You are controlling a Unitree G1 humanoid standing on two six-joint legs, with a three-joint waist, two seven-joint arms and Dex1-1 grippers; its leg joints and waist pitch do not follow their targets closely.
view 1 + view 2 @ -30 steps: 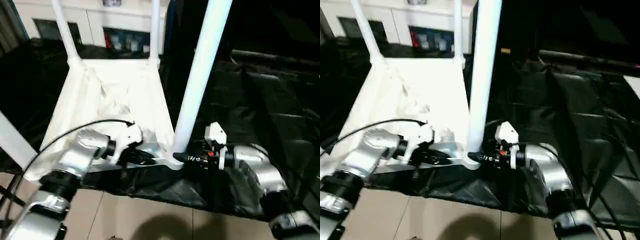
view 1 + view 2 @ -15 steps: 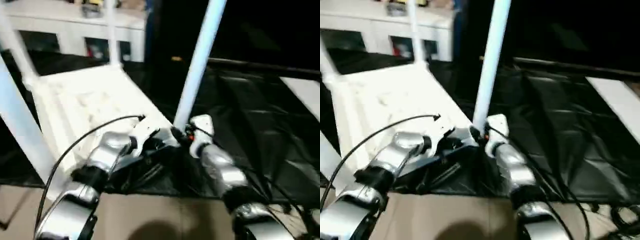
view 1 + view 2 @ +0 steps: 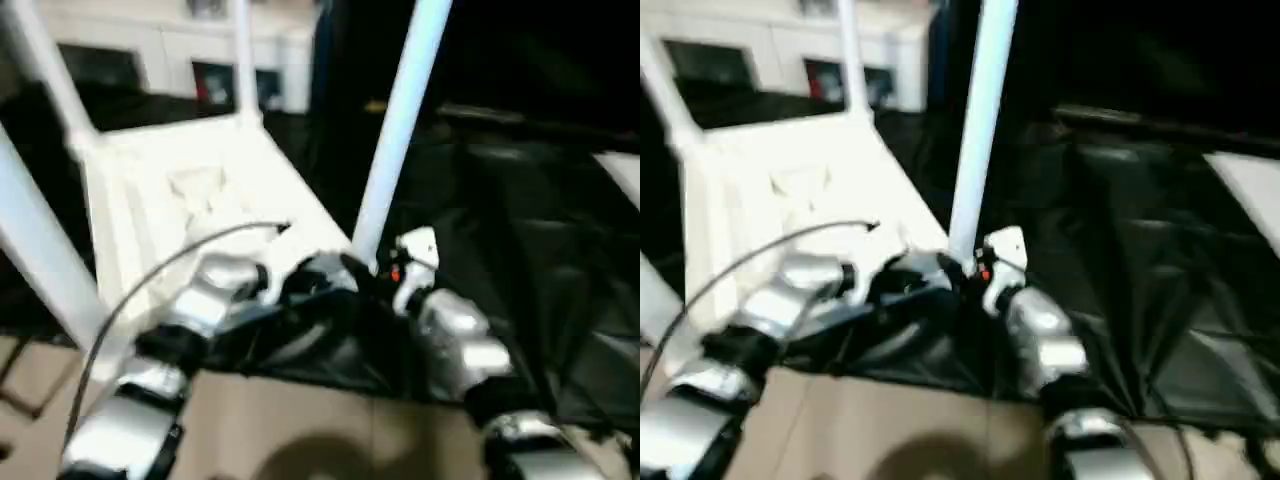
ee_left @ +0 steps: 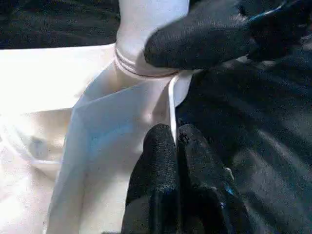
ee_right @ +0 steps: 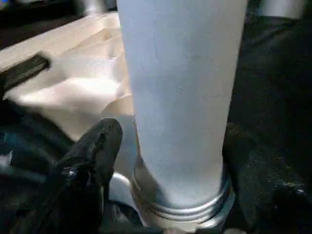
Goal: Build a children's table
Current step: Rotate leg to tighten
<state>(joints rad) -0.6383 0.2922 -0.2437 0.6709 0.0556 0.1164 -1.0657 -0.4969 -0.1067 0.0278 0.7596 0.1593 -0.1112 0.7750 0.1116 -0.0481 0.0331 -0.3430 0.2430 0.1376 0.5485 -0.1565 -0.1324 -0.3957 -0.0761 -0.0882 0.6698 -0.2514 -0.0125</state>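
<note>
The white tabletop (image 3: 200, 190) lies upside down on a black sheet, ribbed side up. Three legs (image 3: 40, 250) (image 3: 45, 70) (image 3: 242, 50) stand in its left and far corners. A fourth leg (image 3: 400, 130) rises from the near right corner socket (image 5: 175, 209), its threaded base showing at the rim. My right gripper (image 5: 180, 146) is open, with its fingers (image 5: 97, 146) on either side of that leg's base (image 5: 180, 87) and a gap on one side. My left gripper (image 4: 176, 134) is shut on the tabletop's thin rim (image 4: 171, 105) just beside the socket.
A black sheet (image 3: 520, 200) covers the surface under and to the right of the tabletop. Behind it stands a white cabinet (image 3: 180, 50) with glass doors. Tan floor (image 3: 300, 430) lies at the near edge. A pale board (image 3: 1250, 190) lies at the far right.
The whole view has swung, so the camera moved. My right gripper's fingers have spread wider around the near right leg's base. My left gripper keeps its hold on the rim.
</note>
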